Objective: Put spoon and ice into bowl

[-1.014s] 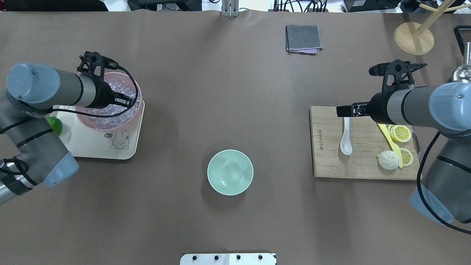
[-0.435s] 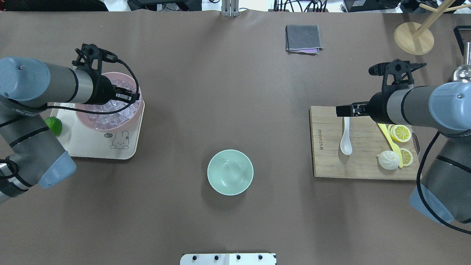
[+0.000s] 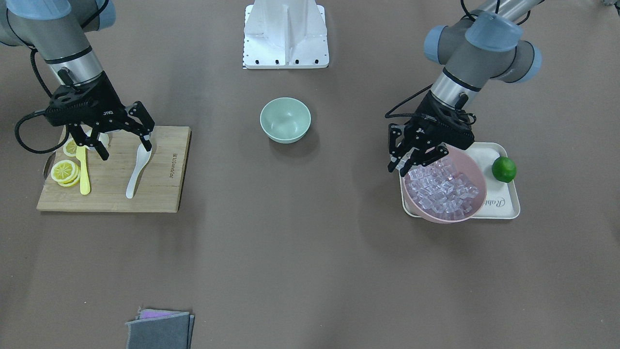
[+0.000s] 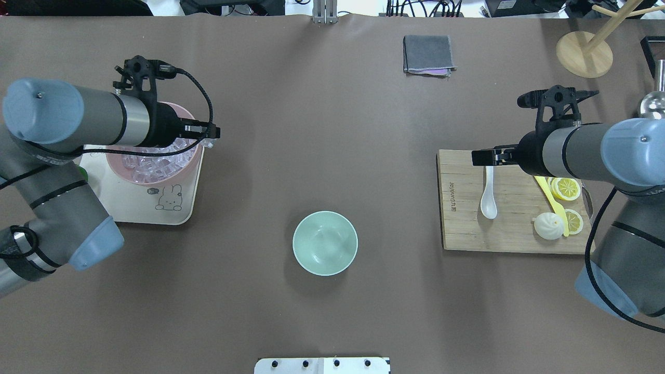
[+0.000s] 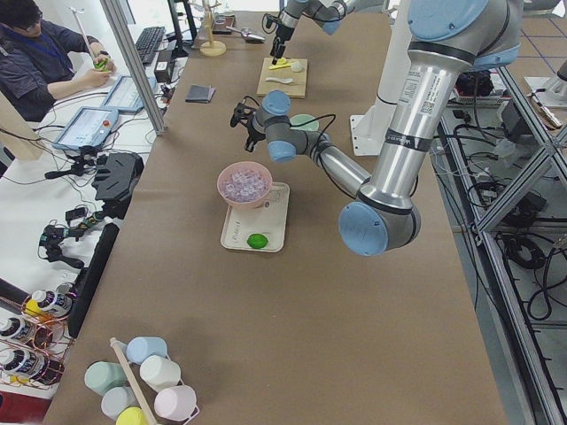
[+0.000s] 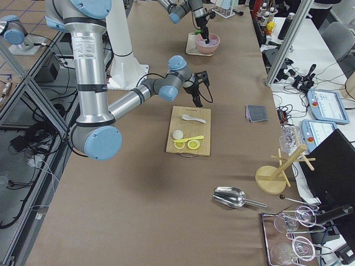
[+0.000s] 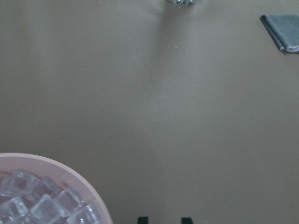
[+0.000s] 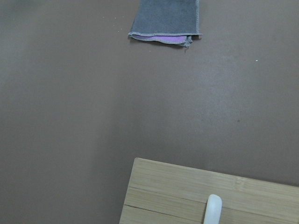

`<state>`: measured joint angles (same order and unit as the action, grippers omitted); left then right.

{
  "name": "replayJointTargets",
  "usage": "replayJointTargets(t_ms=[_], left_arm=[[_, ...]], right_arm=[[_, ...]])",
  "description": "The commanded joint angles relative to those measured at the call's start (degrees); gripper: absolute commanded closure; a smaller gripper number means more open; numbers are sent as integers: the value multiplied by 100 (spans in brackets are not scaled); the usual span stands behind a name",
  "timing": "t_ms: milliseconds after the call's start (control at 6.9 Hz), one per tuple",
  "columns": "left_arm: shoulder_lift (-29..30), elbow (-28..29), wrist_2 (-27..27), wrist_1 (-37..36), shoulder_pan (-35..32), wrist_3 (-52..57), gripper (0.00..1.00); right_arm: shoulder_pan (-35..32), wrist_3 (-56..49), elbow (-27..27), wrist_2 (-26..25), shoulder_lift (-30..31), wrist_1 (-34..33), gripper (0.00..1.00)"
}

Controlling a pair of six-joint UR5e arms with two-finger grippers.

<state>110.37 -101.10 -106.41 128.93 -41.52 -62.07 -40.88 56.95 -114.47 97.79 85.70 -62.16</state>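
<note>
On the counter (image 4: 332,104), left fingers (image 7: 142,220) sit close together, maybe pinching a cube of ice (image 3: 443,191) near the left edge; it may slip before the green bowl (image 4: 325,243). Right fingers (image 3: 144,131) gape wide over the spoon (image 4: 488,200) by the right edge

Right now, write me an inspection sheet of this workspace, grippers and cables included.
Surface: brown table, smooth cover.
Job's things: small round mint-green bowl empty; glossy white soup spoon on wooden cutting board; clear ice cubes heaped in pink bowl on cream tray.
Clutter: green lime, yellow plastic knife, lemon slices, white bun, folded grey cloth.
Grippers: left gripper by pink bowl's rim, grip cannot be told; right gripper open above spoon's handle.
Cables: black cable loops off left wrist.
Surroundings: seated operator, wooden rack.
</note>
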Motion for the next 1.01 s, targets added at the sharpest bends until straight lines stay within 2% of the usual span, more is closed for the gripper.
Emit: replayJointTargets(t_ms=[0, 145, 435, 870], left_arm=[[282, -7, 625, 18, 850, -1004, 100], [475, -7, 1248, 123, 1447, -1427, 100], [791, -16, 2244, 159, 2372, -1825, 100], [784, 151, 3116, 159, 3078, -1853, 100]], right_arm=[[141, 219, 117, -304, 8, -7, 0], [141, 220, 240, -383, 0, -33, 0], [150, 176, 337, -699, -227, -751, 0], [150, 167, 584, -901, -352, -798, 0]])
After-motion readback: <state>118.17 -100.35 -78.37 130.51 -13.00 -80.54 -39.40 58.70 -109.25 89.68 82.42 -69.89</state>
